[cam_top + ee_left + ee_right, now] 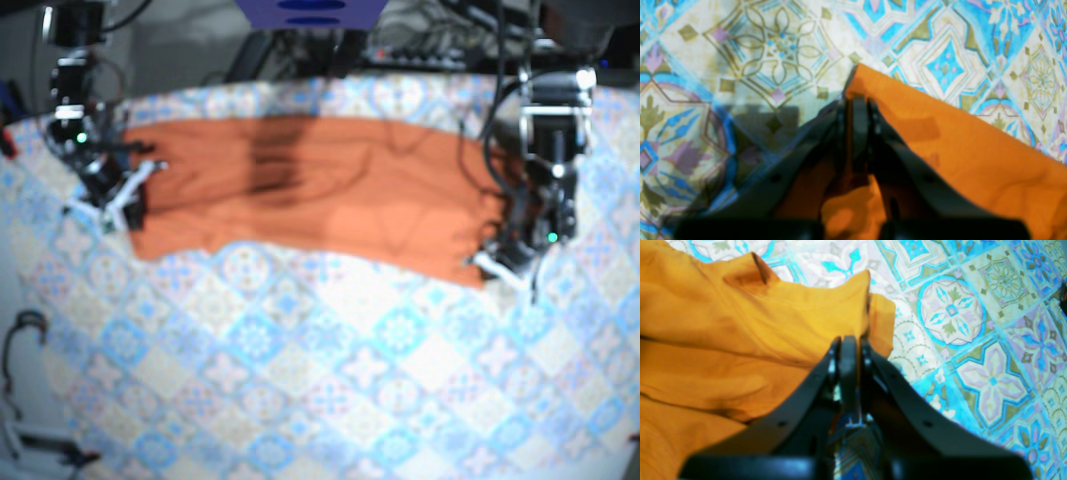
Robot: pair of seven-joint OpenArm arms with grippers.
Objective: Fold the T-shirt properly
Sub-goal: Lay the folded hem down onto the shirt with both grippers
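Two ends of orange T-shirt (320, 190), left tool (857, 100) clenched on one, right tool (848, 340) on other

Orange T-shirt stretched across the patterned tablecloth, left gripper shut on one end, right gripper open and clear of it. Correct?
Only the right gripper is wrong: the right wrist view shows it shut on a raised edge of the orange T-shirt. The left gripper is shut on the other end, over the patterned tablecloth.
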